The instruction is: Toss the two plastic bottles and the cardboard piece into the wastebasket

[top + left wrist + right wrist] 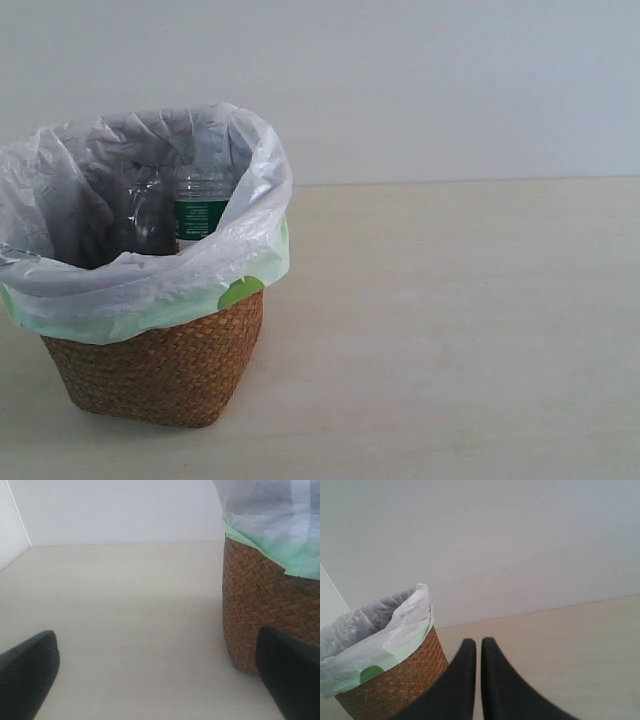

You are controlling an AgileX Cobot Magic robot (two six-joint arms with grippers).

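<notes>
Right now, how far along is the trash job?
Done: the green-labelled clear plastic bottle and a second clear bottle sit inside the bag-lined brown wicker wastebasket. In hand: nothing; left gripper open, right gripper shut, both empty. Left: unclear; the cardboard piece shows in no view, possibly hidden in the basket.

The basket (160, 365) is brown, woven in herringbone. Its bag (150, 290) is milky white with a pale green hem, brighter green at 4 o'clock. The bottle (200, 215) label is green and white. The table (450, 330) is cream. My left fingers (25, 670) are black (finely cross-hatched), and my right fingers (465, 680) are plain black.
</notes>
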